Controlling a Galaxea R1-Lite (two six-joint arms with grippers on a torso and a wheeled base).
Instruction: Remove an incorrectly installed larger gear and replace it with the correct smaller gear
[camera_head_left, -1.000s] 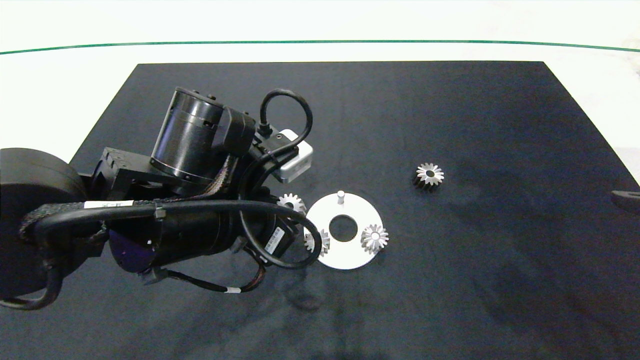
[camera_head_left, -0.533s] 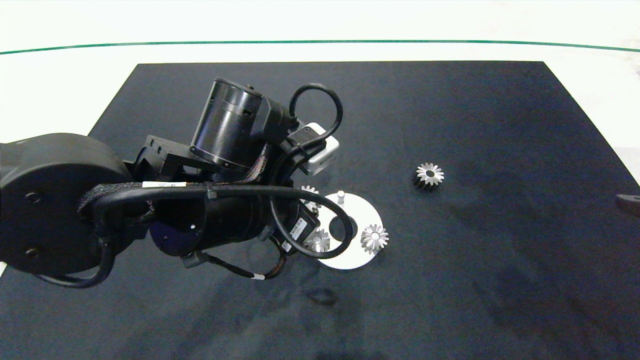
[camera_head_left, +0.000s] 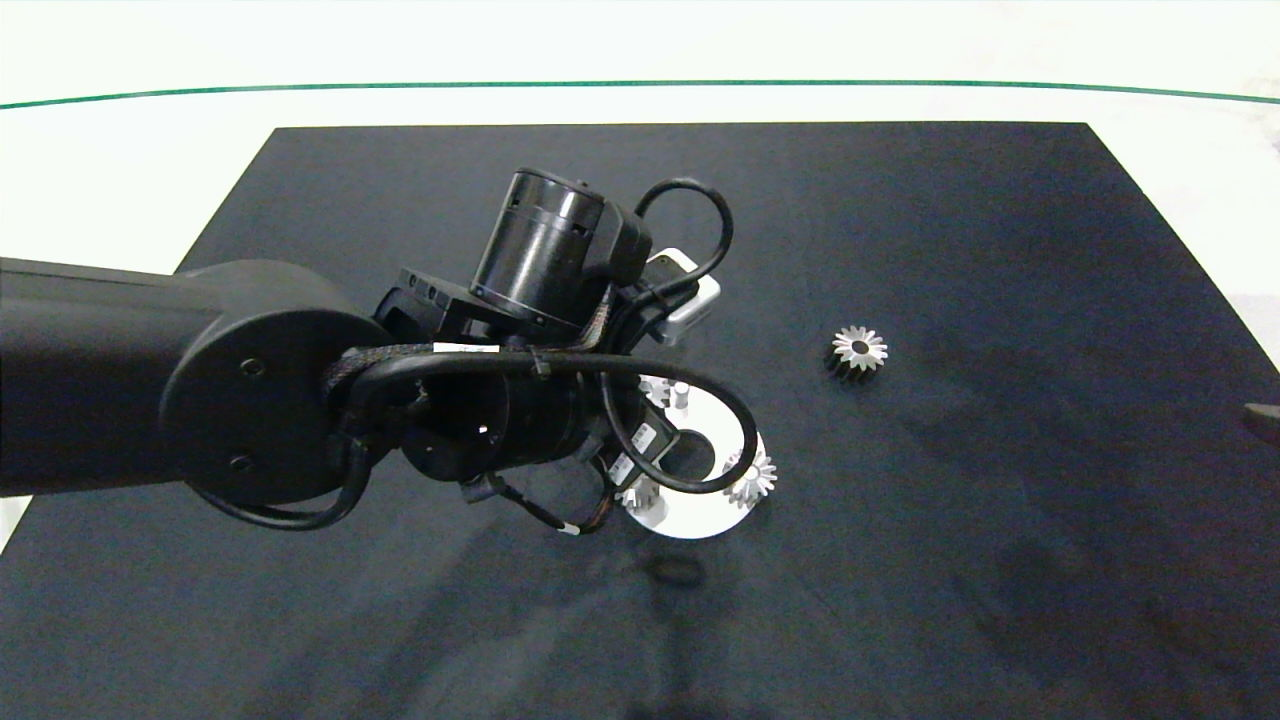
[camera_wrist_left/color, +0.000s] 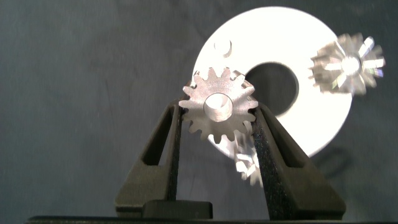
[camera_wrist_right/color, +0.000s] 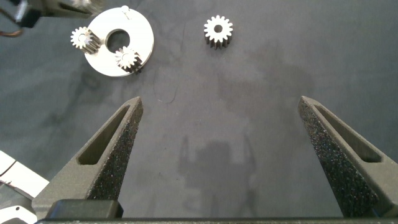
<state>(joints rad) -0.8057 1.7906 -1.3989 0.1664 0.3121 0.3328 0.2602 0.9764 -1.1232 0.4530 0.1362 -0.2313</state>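
Smaller gear (camera_wrist_left/color: 217, 111) flat-faced, clamped in left end effector (camera_wrist_left/color: 216, 134)

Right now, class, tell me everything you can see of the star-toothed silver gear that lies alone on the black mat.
The larger gear is silver and looks like metal. It has thin pointed teeth that spread like a star, a small dark centre hole, and dark sloping sides below its bright top face. It lies flat, face up, on the black mat, well apart from the white disc and the gears there. Nothing but the mat touches it.
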